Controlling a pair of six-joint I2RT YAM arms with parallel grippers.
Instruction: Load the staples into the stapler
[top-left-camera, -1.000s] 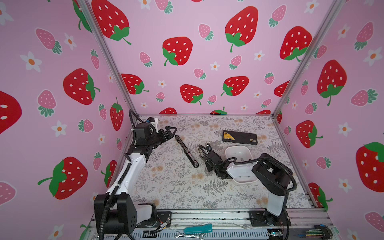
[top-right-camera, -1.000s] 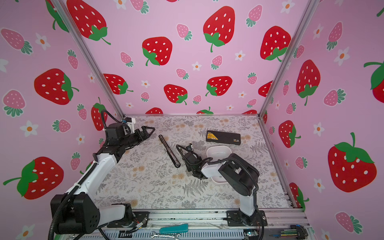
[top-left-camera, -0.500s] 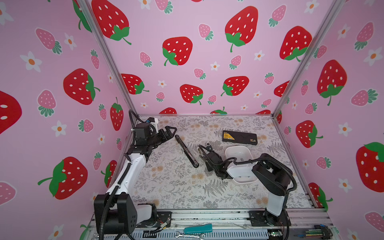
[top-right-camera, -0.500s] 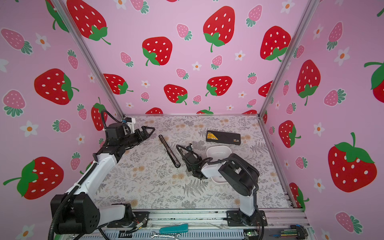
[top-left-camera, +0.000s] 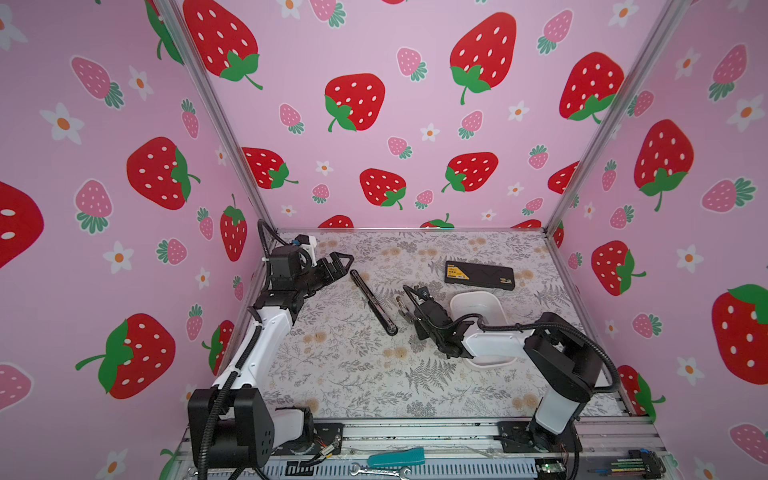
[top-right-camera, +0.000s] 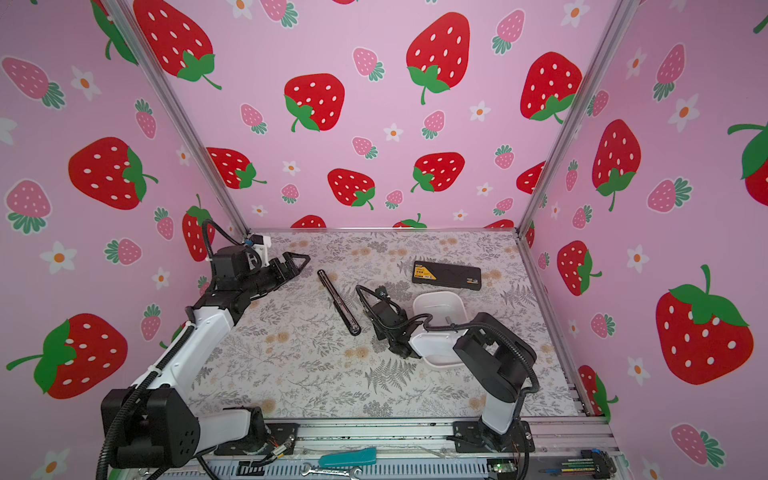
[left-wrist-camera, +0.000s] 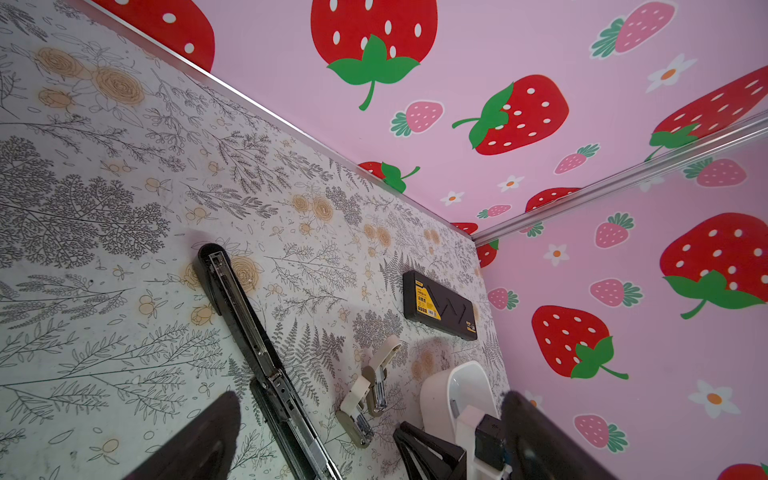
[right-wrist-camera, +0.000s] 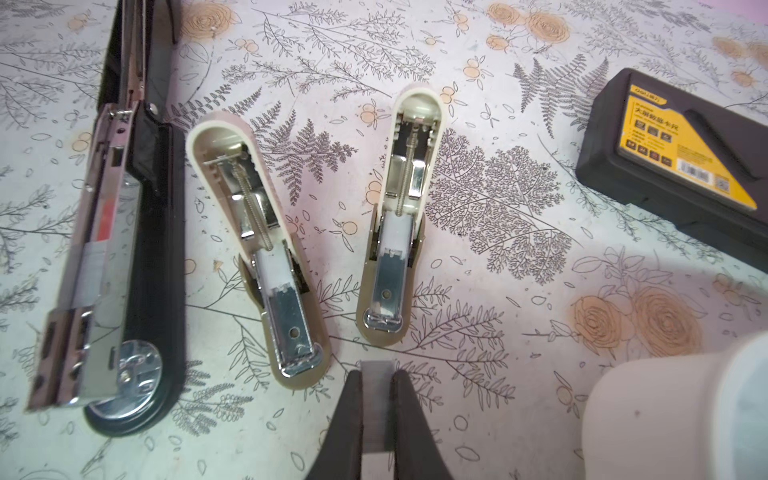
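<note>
So far, only the pickup looks done: the right gripper (right-wrist-camera: 377, 376), mid-frame in both top views, has its jaws clamped on the staples (right-wrist-camera: 376, 415), just short of an open beige stapler (right-wrist-camera: 286, 270); insertion remains. The left gripper (top-left-camera: 338, 262) hovers at the upper left of the surface (top-left-camera: 353, 374), jaws apart.

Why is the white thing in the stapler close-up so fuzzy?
In the right wrist view the white tub sits near the lens, so it is out of focus; the right gripper, shut on the staples, blurs too; the beige staplers look sharp.
</note>
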